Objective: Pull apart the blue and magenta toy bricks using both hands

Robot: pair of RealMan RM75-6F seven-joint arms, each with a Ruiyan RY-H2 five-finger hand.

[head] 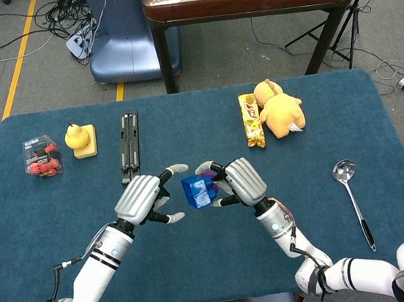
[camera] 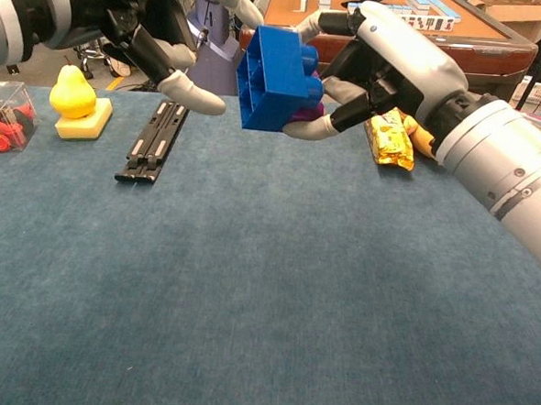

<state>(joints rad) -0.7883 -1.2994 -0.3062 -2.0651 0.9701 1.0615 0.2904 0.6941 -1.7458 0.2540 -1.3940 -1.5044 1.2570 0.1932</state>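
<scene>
Just left of my right hand [camera: 375, 67], which grips the joined blue brick [camera: 273, 79] and magenta brick [camera: 305, 114], my left hand [camera: 148, 21] hovers spread; separation remains.

Even bright indoor light, soft shadows, both views sharp, no glare.

You have two robot hands, left [head: 143, 197] and right [head: 241, 180]; one blue plastic brick [head: 196, 191] joined to one magenta brick [camera: 306, 113]; one metal spoon [head: 352, 199]; one yellow plush toy [head: 279, 110]; one yellow snack wrapper [head: 251, 120]; one black hinged bar [head: 129, 144]; one yellow pear figure [head: 78, 136]; one clear box of red pieces [head: 41, 156].
</scene>
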